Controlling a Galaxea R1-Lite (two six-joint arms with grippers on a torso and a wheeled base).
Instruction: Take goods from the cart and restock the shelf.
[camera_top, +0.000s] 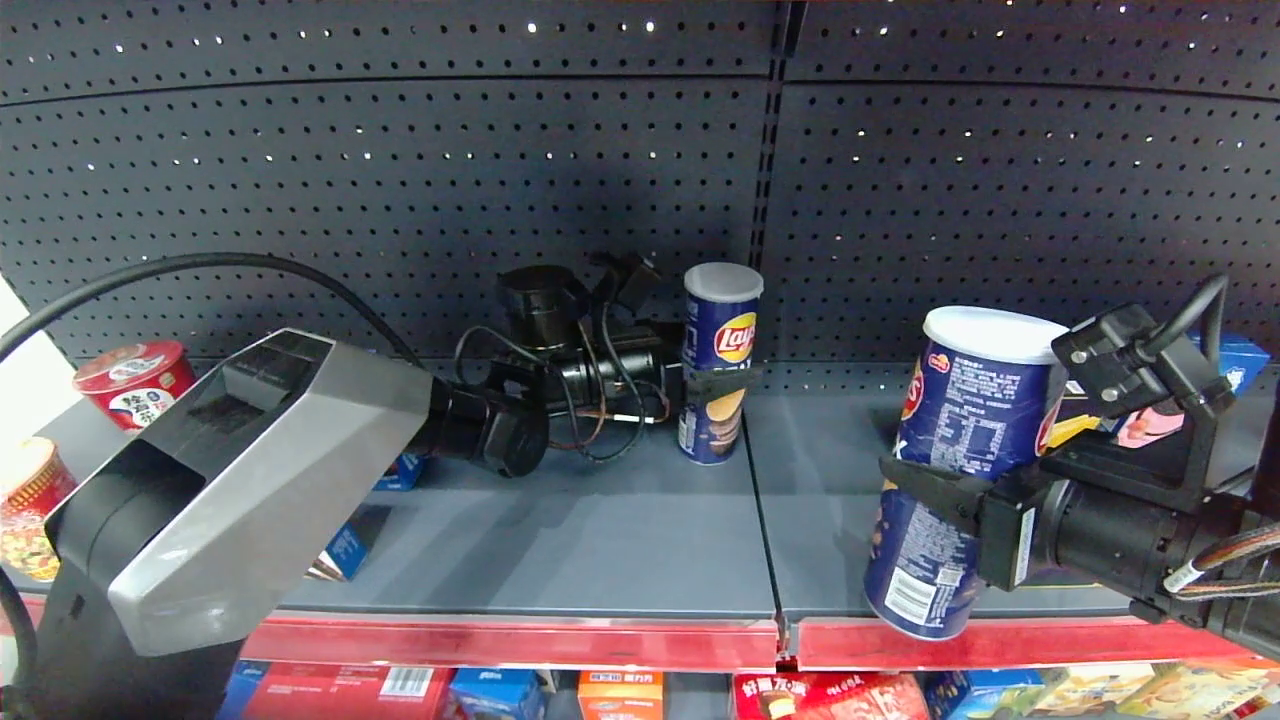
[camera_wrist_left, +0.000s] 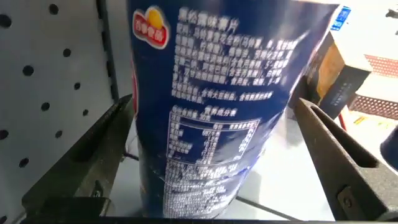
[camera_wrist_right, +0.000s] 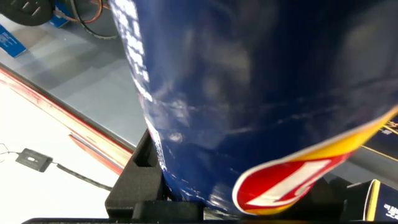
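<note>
A blue chips can (camera_top: 718, 360) stands upright at the back of the grey shelf (camera_top: 600, 540), near the middle. My left gripper (camera_top: 716, 382) reaches in around it, open, one finger on each side. In the left wrist view the can (camera_wrist_left: 211, 81) sits between the fingers (camera_wrist_left: 336, 155) with a thin gap on the right. My right gripper (camera_top: 930, 490) is shut on a bigger blue chips can (camera_top: 960, 460), held tilted above the shelf's front edge on the right. Up close, that can (camera_wrist_right: 249, 93) sits in the right gripper (camera_wrist_right: 230, 199).
Two noodle cups (camera_top: 135, 380) (camera_top: 30, 500) stand at the shelf's left end. Blue boxes (camera_top: 345, 545) lie under my left arm. A blue box (camera_top: 1235, 355) sits at the back right. A red price strip (camera_top: 520, 640) edges the shelf, with packed goods (camera_top: 620, 695) below.
</note>
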